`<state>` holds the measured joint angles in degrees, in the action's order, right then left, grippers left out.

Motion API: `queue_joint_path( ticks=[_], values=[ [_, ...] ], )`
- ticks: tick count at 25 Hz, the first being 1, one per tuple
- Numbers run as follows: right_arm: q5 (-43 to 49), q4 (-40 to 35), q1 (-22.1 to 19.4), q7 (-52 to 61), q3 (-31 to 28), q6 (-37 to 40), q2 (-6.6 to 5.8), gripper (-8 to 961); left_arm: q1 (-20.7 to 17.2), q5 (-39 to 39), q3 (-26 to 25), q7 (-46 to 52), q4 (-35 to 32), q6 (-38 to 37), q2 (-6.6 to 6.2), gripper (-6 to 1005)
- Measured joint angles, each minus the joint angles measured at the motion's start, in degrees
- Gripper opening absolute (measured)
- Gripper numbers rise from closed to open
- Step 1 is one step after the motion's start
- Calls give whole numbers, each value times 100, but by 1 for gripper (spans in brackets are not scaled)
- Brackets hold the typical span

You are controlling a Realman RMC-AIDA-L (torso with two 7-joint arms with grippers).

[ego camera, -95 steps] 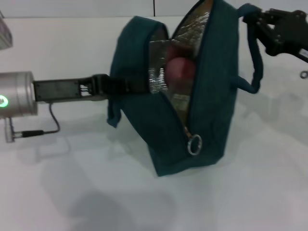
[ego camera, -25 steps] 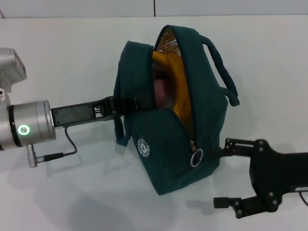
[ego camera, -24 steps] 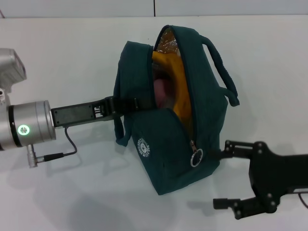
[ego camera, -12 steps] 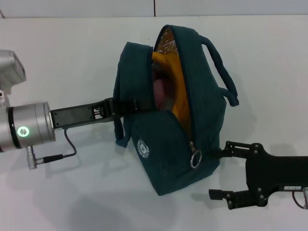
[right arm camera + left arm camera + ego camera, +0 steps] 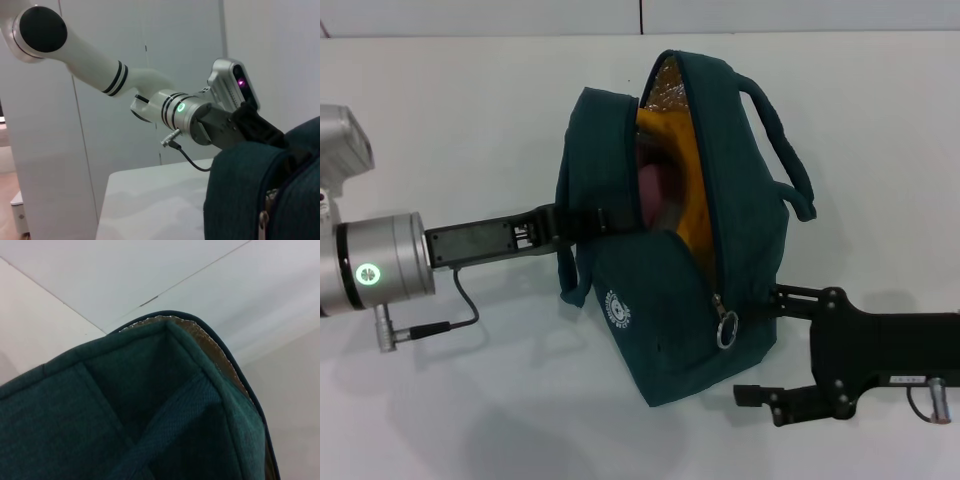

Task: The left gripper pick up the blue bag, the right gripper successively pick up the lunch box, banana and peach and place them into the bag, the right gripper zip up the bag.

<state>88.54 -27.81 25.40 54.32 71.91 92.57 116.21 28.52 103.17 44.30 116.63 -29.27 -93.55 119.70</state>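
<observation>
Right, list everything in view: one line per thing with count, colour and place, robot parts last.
bag: one, dark teal-blue, upright mid-table, zip open.
banana: one, yellow-orange, inside the bag's opening.
peach: one, pink, inside the bag beside the banana.
zip pull: one, silver ring, at the zip's lower end.
table: one, white, under everything.
left gripper: one, black, holding the bag's side.
right gripper: one, black, open, beside the zip pull.

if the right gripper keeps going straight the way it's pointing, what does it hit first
Most likely the blue bag. The right gripper points at its lower side, near the zipper pull, with one finger already against the fabric. Depth is hard to judge.
</observation>
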Motion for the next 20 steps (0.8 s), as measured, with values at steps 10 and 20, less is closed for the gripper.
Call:
queue_joint_path(
  ticks=[10, 20],
  values=[
    [-707, 100, 274, -46, 972, -149, -1, 839, 41, 2, -4, 0, 1, -5, -2, 44],
    [-1026, 77, 229, -53, 1122, -375, -50, 838, 23, 1, -30, 0, 0, 2, -17, 45]
  ],
)
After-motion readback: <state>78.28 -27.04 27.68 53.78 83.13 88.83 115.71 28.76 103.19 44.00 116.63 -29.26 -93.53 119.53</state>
